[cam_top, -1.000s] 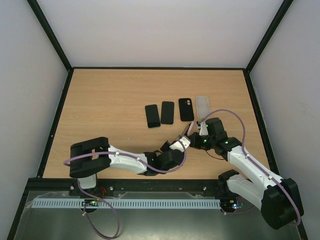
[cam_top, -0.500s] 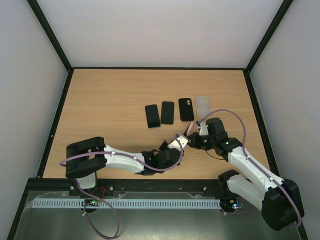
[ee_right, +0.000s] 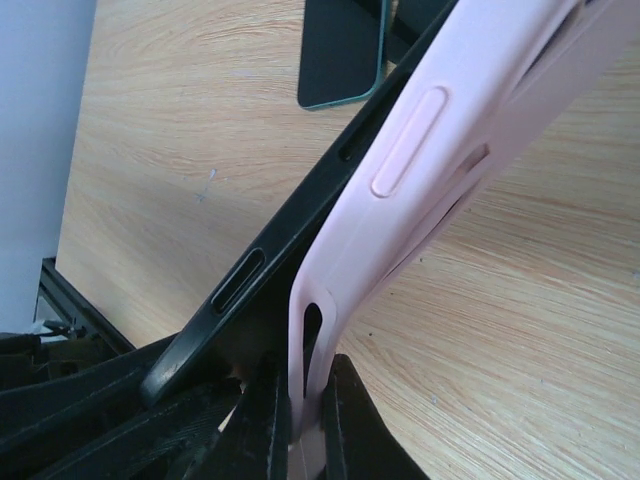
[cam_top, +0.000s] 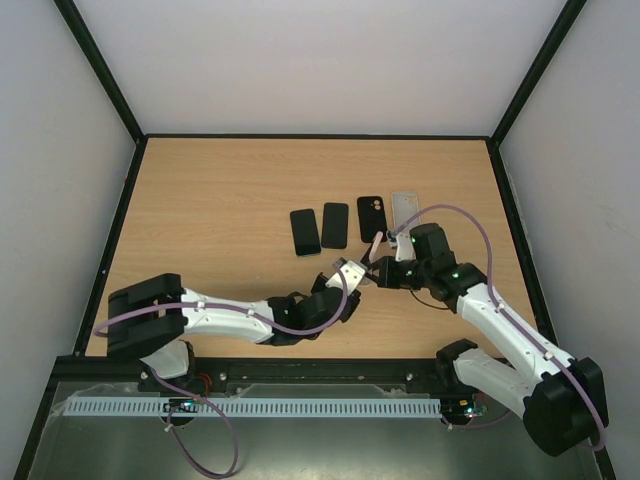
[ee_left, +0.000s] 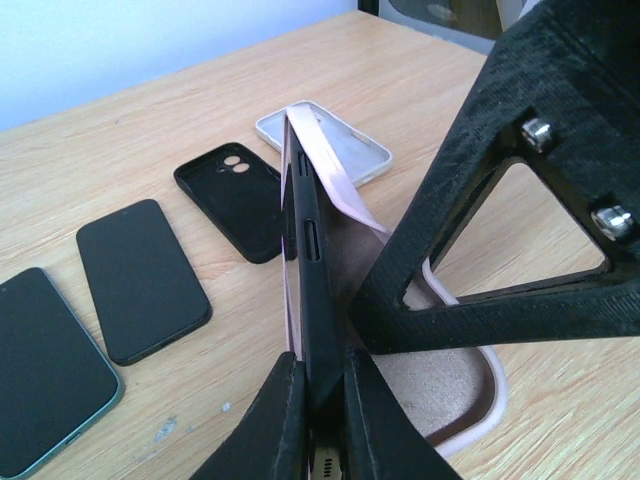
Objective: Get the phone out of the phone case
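The left tool [ee_left: 322, 405] is closed on the lower end of a slim black phone [ee_left: 312, 260]. Its two fingers press the phone's flat faces, so the phone stands on edge above the light wooden tabletop [cam_top: 220, 200]. The right tool [ee_right: 298, 425] is pinched shut on a thin strip of the soft pink silicone phone case [ee_right: 440, 130], with the case rim squeezed between its fingertips.

The two tools meet tip to tip a little toward 3 o'clock of the tabletop's middle. The left tool reaches in from 8 o'clock and the right from 4 o'clock.

The phone is partly out of the case. In the left wrist view the pink rim bows off from the phone's upper end toward 5 o'clock. The case's lower loop lies open toward 4 o'clock of the phone. In the right wrist view a gap shows between the phone's dark side, with its button slots, and the pink wall with its raised button. The two touch only at the end far from the tools.

Four things lie flat in a row on the tabletop at 12 o'clock of the tools, none of them touching:
- At the 9 o'clock end is a black-screened phone with a teal edge [cam_top: 306, 232].
- Next is a plain black phone [cam_top: 334, 225].
- Then comes an empty black silicone case [cam_top: 372, 212], its camera cut-out at the far end.
- At the 3 o'clock end is a clear plastic case [cam_top: 405, 210].
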Available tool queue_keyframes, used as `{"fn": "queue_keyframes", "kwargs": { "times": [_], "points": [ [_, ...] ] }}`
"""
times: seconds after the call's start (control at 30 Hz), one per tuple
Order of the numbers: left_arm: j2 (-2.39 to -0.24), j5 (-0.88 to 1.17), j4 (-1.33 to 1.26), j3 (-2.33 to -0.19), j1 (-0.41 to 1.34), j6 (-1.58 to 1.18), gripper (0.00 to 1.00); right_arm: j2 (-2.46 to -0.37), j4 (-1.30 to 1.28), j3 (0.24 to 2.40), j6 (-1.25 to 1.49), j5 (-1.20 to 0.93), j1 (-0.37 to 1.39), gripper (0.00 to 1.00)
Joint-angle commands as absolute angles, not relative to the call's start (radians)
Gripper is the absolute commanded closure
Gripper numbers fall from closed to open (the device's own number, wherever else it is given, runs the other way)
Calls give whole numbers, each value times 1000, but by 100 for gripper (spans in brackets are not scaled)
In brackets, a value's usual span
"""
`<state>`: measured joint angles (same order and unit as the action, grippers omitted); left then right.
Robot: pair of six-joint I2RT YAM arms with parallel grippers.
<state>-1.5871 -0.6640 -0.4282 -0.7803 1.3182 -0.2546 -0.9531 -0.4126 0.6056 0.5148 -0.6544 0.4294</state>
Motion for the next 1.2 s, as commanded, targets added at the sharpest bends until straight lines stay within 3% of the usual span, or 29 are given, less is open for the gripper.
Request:
{"fn": "queue_keyframes", "kwargs": {
  "times": [0.0, 0.9, 1.17],
  "points": [
    [-1494, -813, -363, -738, 1285, -309, 98, -967, -544, 645, 407, -476, 402, 98],
    [-1311, -919, -240, -673, 1281, -432, 98, -1031, -634, 968, 281, -283, 397, 98],
    [-1271, -855, -214, -662, 1282, -400, 98, -1145, -638, 1070, 40, -294, 190, 98]
  ]
}}
